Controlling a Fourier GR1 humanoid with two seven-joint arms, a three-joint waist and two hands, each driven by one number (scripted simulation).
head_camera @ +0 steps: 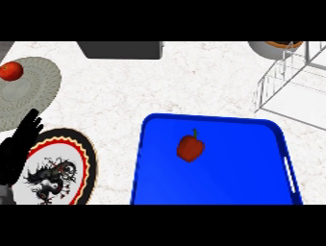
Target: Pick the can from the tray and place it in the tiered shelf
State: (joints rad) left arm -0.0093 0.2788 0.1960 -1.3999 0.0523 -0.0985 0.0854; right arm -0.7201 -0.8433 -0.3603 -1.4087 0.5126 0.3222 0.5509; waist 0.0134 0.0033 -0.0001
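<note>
The pale marbled tabletop (194, 81) fills the frame. A blue tray (250, 187) sits lower right, carrying only a red bell pepper (191, 148); no can shows on it. The white wire tiered shelf (293, 81) stands upper right. A grey round mat (31, 96) at upper left bears a red apple (10, 71). A patterned plate (62, 168) lies lower left, the left hand (13, 149) beside it, fingers straight and released.

bright, even light; a pale sheen on the blue tray (215, 187); shadows faint and soft.
</note>
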